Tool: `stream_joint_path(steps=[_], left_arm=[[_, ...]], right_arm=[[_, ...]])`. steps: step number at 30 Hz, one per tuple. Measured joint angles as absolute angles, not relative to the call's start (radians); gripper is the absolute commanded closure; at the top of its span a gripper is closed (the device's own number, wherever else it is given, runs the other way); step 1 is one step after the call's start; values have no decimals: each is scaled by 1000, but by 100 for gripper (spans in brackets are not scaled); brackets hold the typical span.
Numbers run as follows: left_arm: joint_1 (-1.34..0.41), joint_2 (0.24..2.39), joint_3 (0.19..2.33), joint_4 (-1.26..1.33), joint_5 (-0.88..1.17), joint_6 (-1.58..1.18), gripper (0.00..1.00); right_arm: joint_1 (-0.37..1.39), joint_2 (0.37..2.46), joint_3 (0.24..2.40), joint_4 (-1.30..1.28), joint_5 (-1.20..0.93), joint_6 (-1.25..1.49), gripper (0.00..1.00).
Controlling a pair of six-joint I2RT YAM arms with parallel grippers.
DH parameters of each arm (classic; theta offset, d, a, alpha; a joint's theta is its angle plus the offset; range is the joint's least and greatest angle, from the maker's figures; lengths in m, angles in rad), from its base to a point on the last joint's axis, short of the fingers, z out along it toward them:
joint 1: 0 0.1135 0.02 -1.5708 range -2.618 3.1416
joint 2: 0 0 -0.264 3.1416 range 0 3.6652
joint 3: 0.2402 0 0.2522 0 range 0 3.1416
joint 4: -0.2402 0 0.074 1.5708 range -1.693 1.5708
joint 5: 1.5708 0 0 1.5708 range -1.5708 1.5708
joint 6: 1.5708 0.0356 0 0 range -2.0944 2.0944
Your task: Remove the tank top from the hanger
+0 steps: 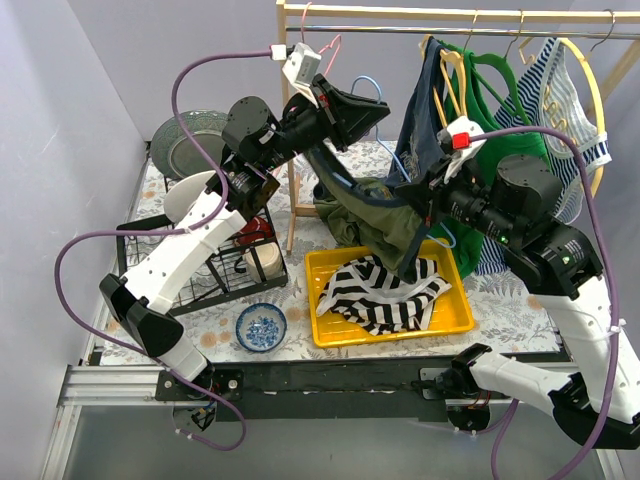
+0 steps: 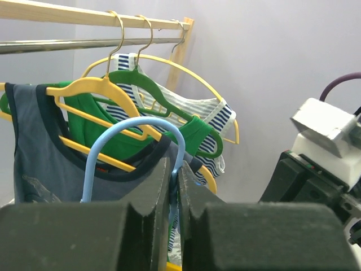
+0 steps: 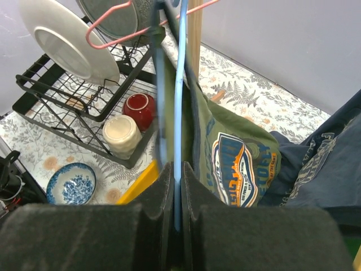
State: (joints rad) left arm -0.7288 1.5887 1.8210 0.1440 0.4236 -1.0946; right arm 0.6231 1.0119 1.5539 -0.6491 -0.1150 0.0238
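An olive green tank top with an orange and blue print hangs on a light blue hanger above the yellow tray. My left gripper is shut on the hanger just below its hook, as the left wrist view shows. My right gripper is shut on a thin blue bar of the same hanger, with the tank top draped right beside its fingers. The hanger is held stretched between both grippers in the air. Its lower part is hidden by the cloth.
A striped garment lies in the yellow tray. A wooden rack at the back holds several hung clothes. A black dish rack with plates and cups stands left. A blue bowl sits near the front.
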Motion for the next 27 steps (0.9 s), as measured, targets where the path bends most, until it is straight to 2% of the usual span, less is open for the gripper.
stream_joint_path(steps=[2, 3, 5, 6, 9, 11, 20, 24, 27], left_arm=[[-726, 1588, 1815, 143, 417, -1087, 100], [-724, 1588, 1809, 142, 416, -1089, 100], [-725, 1588, 1802, 143, 411, -1092, 100], [-725, 1587, 1800, 142, 410, -1094, 100], [-727, 1587, 1800, 134, 410, -1105, 100], [-729, 1587, 1818, 110, 411, -1109, 100], [-729, 1581, 1949, 46, 415, -1105, 100], [-729, 1541, 1955, 13, 413, -1077, 100], [-729, 1508, 1955, -16, 408, -1054, 100]], right_arm=[[623, 1006, 1554, -646, -115, 27, 98], [623, 1002, 1554, -646, -115, 28, 83], [623, 995, 1554, -649, -111, 35, 65], [623, 994, 1555, -645, -108, 41, 49], [623, 994, 1561, -629, -105, 62, 29], [623, 992, 1575, -627, -103, 70, 21], [623, 833, 1585, -559, -29, 139, 18], [623, 719, 1563, -513, 24, 172, 28], [623, 677, 1567, -495, 30, 186, 28]])
